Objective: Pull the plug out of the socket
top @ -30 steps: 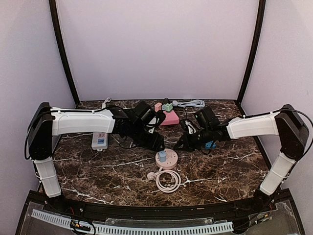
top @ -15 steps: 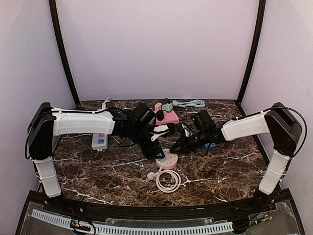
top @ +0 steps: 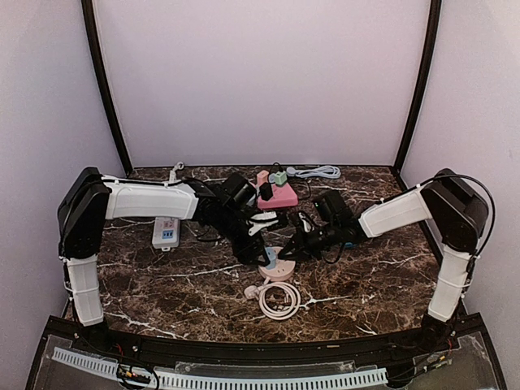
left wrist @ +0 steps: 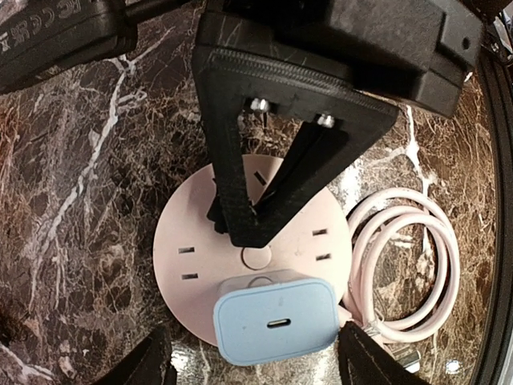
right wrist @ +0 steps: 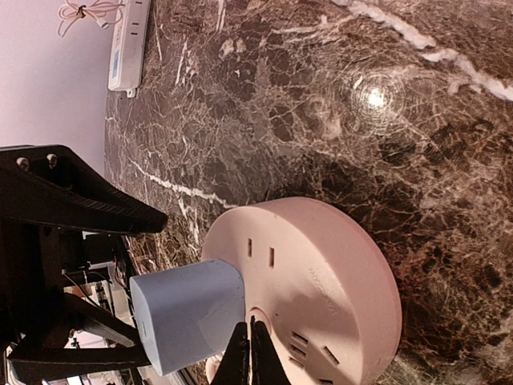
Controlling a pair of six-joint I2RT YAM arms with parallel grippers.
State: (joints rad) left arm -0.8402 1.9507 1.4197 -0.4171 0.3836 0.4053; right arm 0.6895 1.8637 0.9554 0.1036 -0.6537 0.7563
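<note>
A round pink socket (top: 279,266) lies on the marble table with a light-blue plug (top: 269,258) standing in it. In the left wrist view the plug (left wrist: 276,321) sits at the socket's (left wrist: 184,241) near edge. My left gripper (left wrist: 262,358) is open, one finger (left wrist: 152,361) on each side of the plug, apart from it. My right gripper (right wrist: 250,353) is shut and empty, its tips pressing on the socket's top (right wrist: 321,273) beside the plug (right wrist: 188,313). It shows as a black wedge (left wrist: 248,216) in the left wrist view.
The socket's pink cord (top: 279,299) lies coiled just in front of it. A white power strip (top: 165,233) lies at the left. A pink block with adapters (top: 280,195) and a white cable (top: 317,171) lie at the back.
Both arms have closed in on the socket. My left gripper has come down around the plug. My right gripper has moved left and set its tips on the socket.
</note>
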